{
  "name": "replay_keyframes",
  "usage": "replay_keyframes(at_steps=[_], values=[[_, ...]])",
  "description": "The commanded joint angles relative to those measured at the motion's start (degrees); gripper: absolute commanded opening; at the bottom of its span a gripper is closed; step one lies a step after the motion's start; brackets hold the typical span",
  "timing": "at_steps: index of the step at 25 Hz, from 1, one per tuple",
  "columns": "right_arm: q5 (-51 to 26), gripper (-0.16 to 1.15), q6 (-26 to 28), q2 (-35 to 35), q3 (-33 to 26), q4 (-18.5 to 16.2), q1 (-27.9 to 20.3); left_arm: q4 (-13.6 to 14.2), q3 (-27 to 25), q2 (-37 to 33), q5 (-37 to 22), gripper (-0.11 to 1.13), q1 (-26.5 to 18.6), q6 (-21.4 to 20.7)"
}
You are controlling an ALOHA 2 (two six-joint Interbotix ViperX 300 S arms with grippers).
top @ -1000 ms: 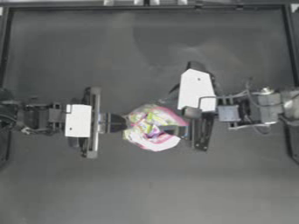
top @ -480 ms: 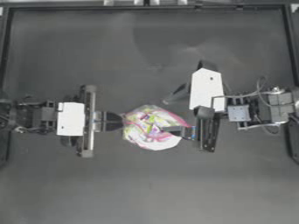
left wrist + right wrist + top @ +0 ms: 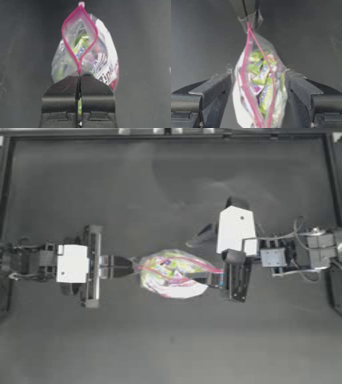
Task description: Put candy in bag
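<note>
Dark bench [image 3: 167, 188]. My left pincer [image 3: 127, 266] pinches the bag [image 3: 175, 274] rim, keeping its mouth up; right pincer [image 3: 224, 279] spread astride it. Candy [image 3: 80, 45] apparently inside, among sweets.

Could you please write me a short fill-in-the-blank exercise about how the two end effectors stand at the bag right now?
1. The left end effector is shut on the bag's ____ seal strip.
2. The right end effector's jaws are ____, one on each side of the bag.
3. The bag's mouth is partly ____.

Missing words: pink; open; open
</note>
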State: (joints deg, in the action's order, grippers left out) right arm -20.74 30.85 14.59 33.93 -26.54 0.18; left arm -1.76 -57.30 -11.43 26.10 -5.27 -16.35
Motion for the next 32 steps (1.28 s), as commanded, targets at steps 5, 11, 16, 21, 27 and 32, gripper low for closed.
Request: replay_keyframes(at_steps=[5,11,16,21,27,32], values=[[0.35,0.93,0.09,1.32,-0.62,0.18,0.09,-0.18,-0.26,-2.11,0.26,0.04,-0.09,0.00],[1.49,0.93,0.09,1.32,-0.44,0.18,0.09,-0.18,-0.62,-2.20,0.26,0.05,-0.62,0.09],[1.49,0.93,0.09,1.32,-0.35,0.18,0.09,-0.18,-0.26,-2.20,0.26,0.29,-0.88,0.00],[1.58,0.93,0.09,1.32,-0.35,0.18,0.00,-0.18,-0.09,-2.20,0.88,0.72,-0.88,0.09],[1.58,0.93,0.09,1.32,-0.09,0.18,0.09,-0.26,0.70,-1.85,0.88,1.04,-1.67,0.26],[1.58,0.93,0.09,1.41,0.00,-0.35,0.09,-0.26,1.14,-2.72,0.79,1.01,-2.90,0.18]])
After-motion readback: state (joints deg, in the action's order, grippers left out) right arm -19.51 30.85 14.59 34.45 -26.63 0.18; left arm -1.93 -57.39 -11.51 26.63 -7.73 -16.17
